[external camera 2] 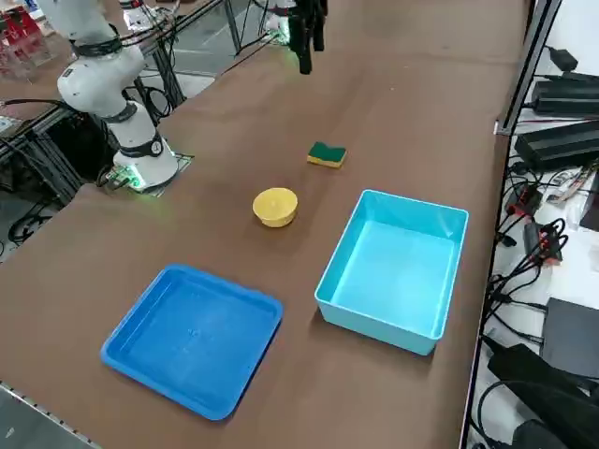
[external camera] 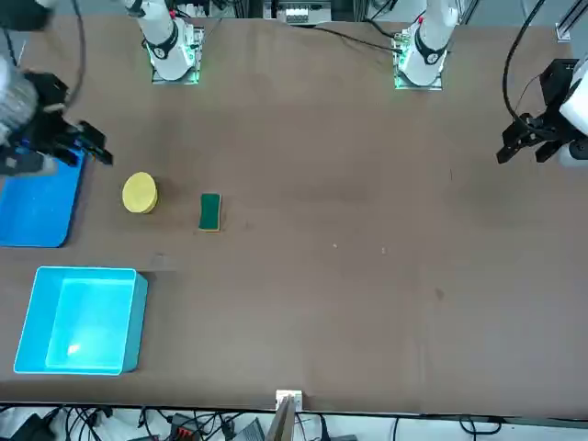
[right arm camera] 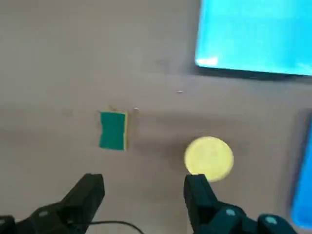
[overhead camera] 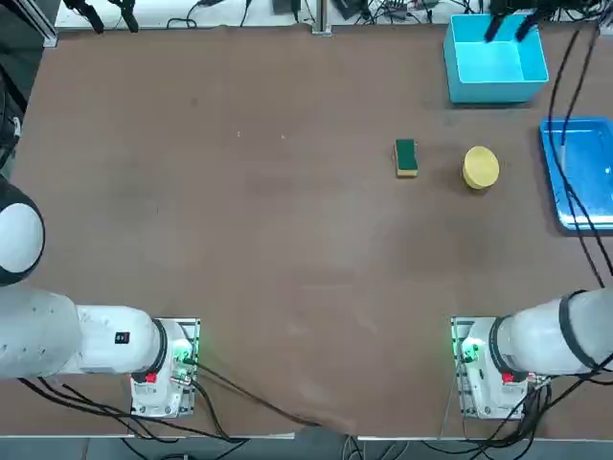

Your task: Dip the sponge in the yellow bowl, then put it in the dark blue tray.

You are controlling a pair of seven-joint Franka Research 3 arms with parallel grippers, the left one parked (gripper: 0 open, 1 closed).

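Right now nothing's grabbed | right gripper (right arm camera: pixel 141 195) spread wide, empty, high above the worktop's right edge | sponge (overhead camera: pixel 406 157) flat beside yellow bowl (overhead camera: pixel 480 167), dark blue tray (overhead camera: pixel 580 174) at that edge | I'd drop straight down, pinch its long sides.

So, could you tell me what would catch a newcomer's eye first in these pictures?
Probably the bright colours on the brown table: a light cyan bin and a dark blue tray near the right arm's side, with a yellow bowl and a green-topped sponge lying apart beside them. The right gripper hangs above the table with its fingers open, holding nothing.
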